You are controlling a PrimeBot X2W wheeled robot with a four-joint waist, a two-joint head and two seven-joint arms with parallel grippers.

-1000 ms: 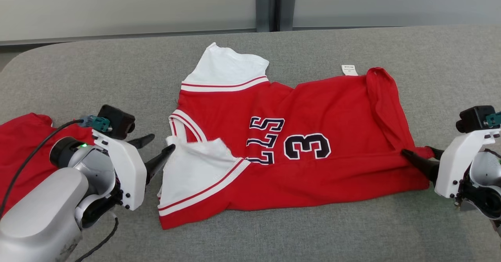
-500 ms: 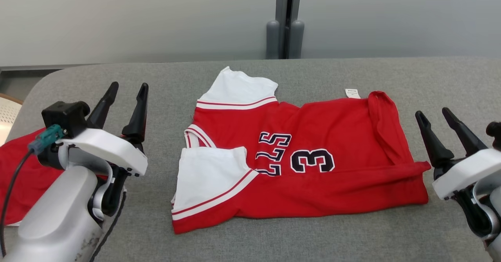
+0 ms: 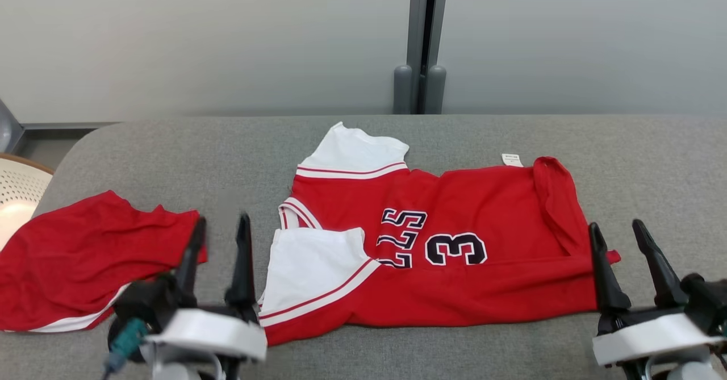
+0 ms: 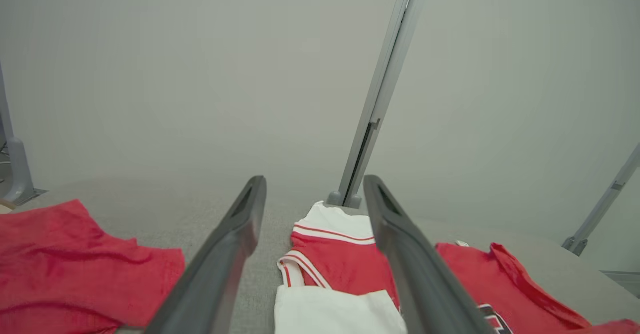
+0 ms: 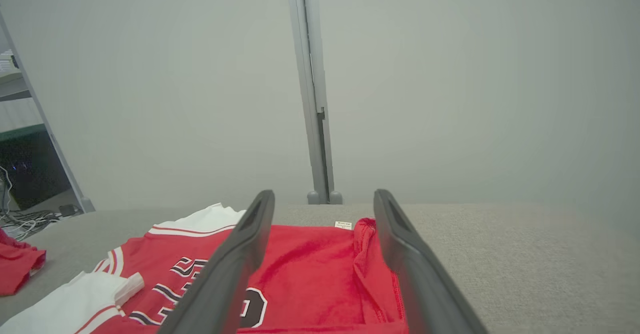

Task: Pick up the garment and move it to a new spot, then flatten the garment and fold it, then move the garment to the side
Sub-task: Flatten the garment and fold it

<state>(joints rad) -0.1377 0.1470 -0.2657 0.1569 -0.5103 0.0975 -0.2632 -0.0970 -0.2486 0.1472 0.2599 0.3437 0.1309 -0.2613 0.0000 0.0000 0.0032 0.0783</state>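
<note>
The shirt [image 3: 454,255], a red sports jersey with white sleeves, lies spread out near the middle of the grey table [image 3: 170,158]. Its neck points toward the robot's left and its hem toward the right. One white sleeve [image 3: 355,150] lies flat on the far side. The other sleeve [image 3: 312,266] is folded in over the near left corner and covers the edge of the dark lettering. A large number 3 [image 3: 456,249] shows on the chest. At the hem end the red cloth is bunched into a ridge, and a small white label [image 3: 512,159] pokes out at the far edge.

The left gripper [image 3: 221,221] hangs just left of the near sleeve with its two dark fingers spread apart and nothing between them. The right gripper [image 3: 615,226] is at the hem corner, also spread wide and empty. In the head view its inner finger crosses the red corner, but contact cannot be judged. In the right wrist view its fingers frame the bunched hem.

A second red garment [image 3: 85,266] with white trim lies crumpled at the table's left end, well apart from the shirt. Beyond it a white perforated object [image 3: 17,192] shows at the edge. Pale wall panels meet at a grey post [image 3: 421,39] behind the table.
</note>
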